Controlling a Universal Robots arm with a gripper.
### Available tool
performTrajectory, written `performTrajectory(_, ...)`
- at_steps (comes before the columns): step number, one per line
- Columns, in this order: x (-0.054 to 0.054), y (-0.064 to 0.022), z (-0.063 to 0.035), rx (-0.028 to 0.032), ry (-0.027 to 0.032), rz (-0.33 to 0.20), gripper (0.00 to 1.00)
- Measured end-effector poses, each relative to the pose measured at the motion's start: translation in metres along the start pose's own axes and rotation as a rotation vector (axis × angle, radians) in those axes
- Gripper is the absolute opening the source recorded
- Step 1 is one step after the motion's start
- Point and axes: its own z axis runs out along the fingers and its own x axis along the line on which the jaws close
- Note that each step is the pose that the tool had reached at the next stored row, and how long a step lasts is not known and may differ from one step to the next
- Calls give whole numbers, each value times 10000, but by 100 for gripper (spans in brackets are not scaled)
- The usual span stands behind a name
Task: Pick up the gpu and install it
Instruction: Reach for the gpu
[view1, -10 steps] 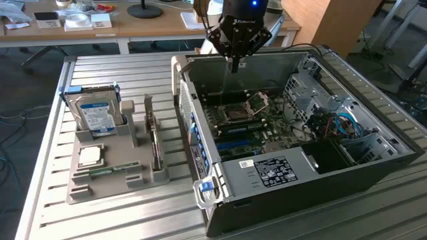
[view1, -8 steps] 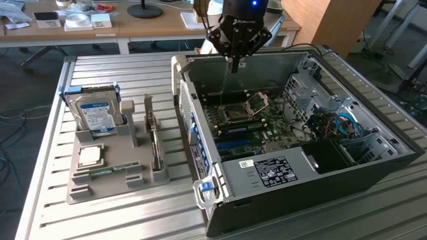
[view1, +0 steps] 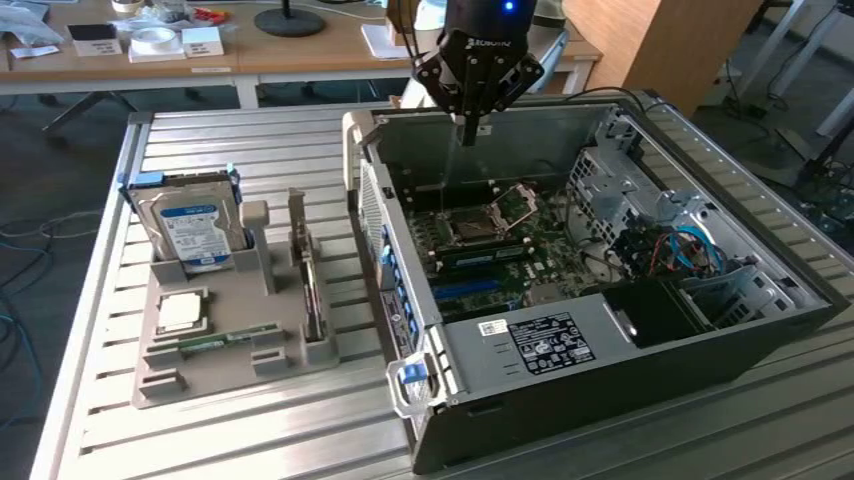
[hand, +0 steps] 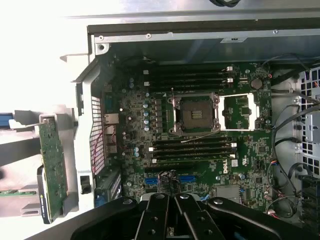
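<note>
Exterior view: the gripper (view1: 469, 142) hangs upper centre over the open case (view1: 561, 420), fingers (view1: 469, 128) pinched shut, empty; the gpu (view1: 312, 295) stands on edge in the grey holder (view1: 214, 375), left of centre. Wrist view: the gpu (hand: 52, 170), outside the case wall, looks light, stiff, fragile; best gripped along its free edge.

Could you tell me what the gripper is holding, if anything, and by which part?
Nothing: the gripper is shut empty over the computer case; the gpu stands in the tray.

Arm (view1: 487, 12) hangs vertical, wrist down; jaws shut, tips together, holding nothing.
</note>
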Motion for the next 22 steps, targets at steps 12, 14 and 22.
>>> performTrajectory(12,155,-12,-2,0,-2,0,11)
performTrajectory(14,200,-15,-3,0,-2,1,11)
performTrajectory(22,397,-29,-7,-1,-15,1,11)
